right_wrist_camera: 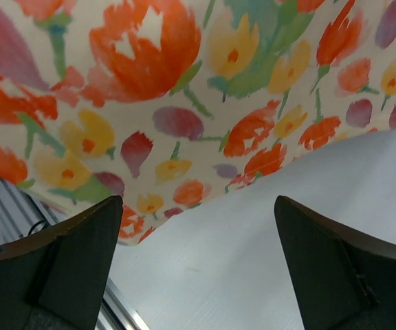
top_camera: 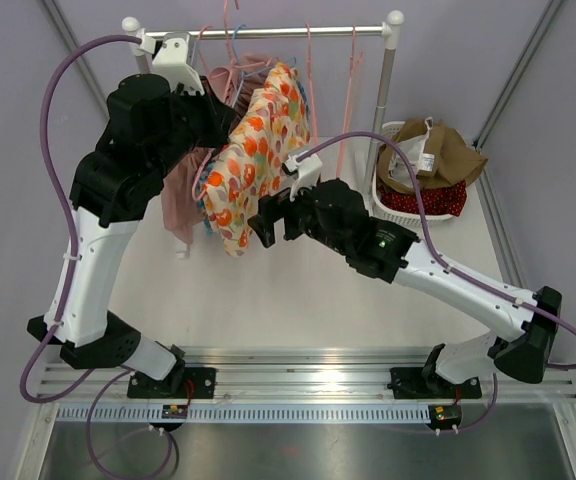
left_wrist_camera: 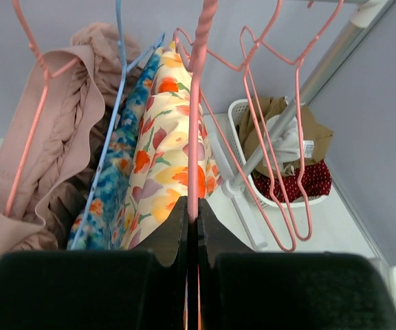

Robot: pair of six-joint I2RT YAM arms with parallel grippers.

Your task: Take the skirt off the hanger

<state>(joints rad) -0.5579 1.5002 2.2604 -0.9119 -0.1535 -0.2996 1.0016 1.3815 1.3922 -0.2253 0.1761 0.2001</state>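
**Top view.** The skirt [top_camera: 253,160] is thin cream cloth printed with orange tulips. It hangs in soft folds below the metal rail [top_camera: 268,32], with its hem clear of the white table [top_camera: 298,290]. The right gripper [top_camera: 265,218] sits at the hem. A white lattice basket [top_camera: 396,208] stands well apart, by the rail's post.

**Left wrist view.** The left gripper [left_wrist_camera: 192,210] is pinched tight on the thin pink wire hanger [left_wrist_camera: 195,124], which runs down against the skirt. A blue floral garment [left_wrist_camera: 115,165] touches the skirt, and a ruffled pink garment [left_wrist_camera: 67,137] hangs beyond it. Bare pink hangers [left_wrist_camera: 280,137] hang on the other side, with open room between.

**Right wrist view.** The black fingers [right_wrist_camera: 67,268] are spread wide below the skirt's curved hem. Bare table shows between them.
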